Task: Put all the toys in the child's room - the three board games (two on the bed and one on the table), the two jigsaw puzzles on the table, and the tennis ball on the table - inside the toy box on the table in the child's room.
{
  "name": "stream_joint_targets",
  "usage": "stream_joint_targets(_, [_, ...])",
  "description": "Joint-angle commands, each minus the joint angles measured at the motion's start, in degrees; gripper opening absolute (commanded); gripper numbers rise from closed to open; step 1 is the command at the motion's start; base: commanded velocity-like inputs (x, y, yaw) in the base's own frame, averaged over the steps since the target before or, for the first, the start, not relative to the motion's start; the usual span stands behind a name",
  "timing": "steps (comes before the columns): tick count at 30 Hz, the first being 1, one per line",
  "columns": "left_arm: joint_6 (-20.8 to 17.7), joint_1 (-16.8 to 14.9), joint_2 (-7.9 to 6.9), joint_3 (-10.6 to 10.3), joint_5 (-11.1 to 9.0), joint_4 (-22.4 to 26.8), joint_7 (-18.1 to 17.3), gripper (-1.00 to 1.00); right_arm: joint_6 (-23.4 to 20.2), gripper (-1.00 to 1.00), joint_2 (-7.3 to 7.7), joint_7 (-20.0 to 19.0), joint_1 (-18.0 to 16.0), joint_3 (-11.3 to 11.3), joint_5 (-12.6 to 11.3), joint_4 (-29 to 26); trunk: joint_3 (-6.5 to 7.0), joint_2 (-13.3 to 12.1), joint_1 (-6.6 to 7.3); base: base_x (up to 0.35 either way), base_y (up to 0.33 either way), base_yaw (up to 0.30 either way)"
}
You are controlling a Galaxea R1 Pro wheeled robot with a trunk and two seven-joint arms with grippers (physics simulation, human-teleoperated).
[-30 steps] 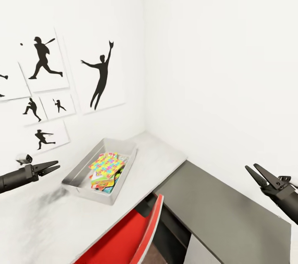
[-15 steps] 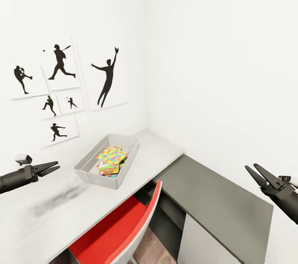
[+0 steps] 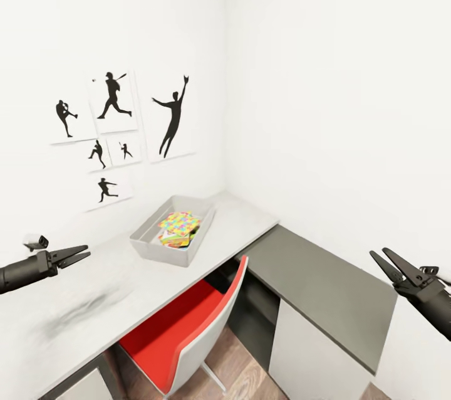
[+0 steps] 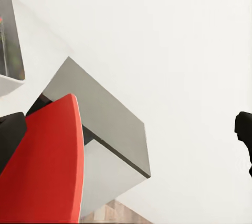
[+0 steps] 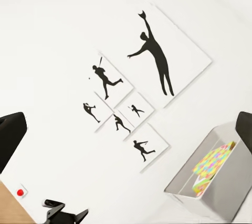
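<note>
The toy box (image 3: 145,241) stands on the light grey part of the table (image 3: 94,290), towards the corner of the child's room. A jigsaw puzzle (image 3: 180,224) lies on top inside it, with other flat colourful toys (image 3: 168,239) under it that I cannot tell apart. The right wrist view shows the toy box (image 5: 207,190) and puzzle (image 5: 214,160) too. The tennis ball and the bed are out of view. My left gripper (image 3: 88,251) hovers open over the table's near left end, empty. My right gripper (image 3: 377,252) is open and empty, above the dark grey top (image 3: 319,290).
A red chair (image 3: 188,331) is tucked under the desk between the two tops. Black sports prints (image 3: 119,130) hang on the left wall. White drawers (image 3: 307,356) sit under the dark top. A small red round thing (image 5: 21,192) shows low on the wall.
The whole picture has shifted: the camera has backed away from the desk, so the toy box looks smaller and farther off. Both grippers keep their pose and stay open.
</note>
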State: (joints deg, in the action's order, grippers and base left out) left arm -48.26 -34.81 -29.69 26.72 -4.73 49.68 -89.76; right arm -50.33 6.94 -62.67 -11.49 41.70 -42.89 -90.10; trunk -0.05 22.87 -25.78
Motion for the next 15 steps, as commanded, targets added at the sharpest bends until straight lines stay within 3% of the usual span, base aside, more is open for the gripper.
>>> stream_joint_targets(1, [-0.61, 0.06, -0.01, 0.05, 0.07, -0.02, -0.24, 1.00, -0.29, 1.00, 0.00, -0.12, -0.03, -0.01, -0.09, 0.00, -0.03, 0.05, -0.01, -0.107, 0.050, 0.000])
stream_joint_targets(9, [-0.61, 0.27, 0.01, 0.08, 0.07, -0.02, -0.24, 1.00, -0.21, 1.00, 0.00, -0.15, -0.03, -0.13, -0.05, -0.06, 0.04, 0.05, -0.01, -0.033, 0.015, 0.011])
stream_joint_targets(15, [-0.61, 0.34, 0.04, 0.09, 0.07, -0.02, -0.24, 1.00, -0.21, 1.00, 0.00, -0.10, -0.03, -0.81, -0.01, -0.14, 0.37, 0.05, -0.01, -0.068, 0.005, 0.144])
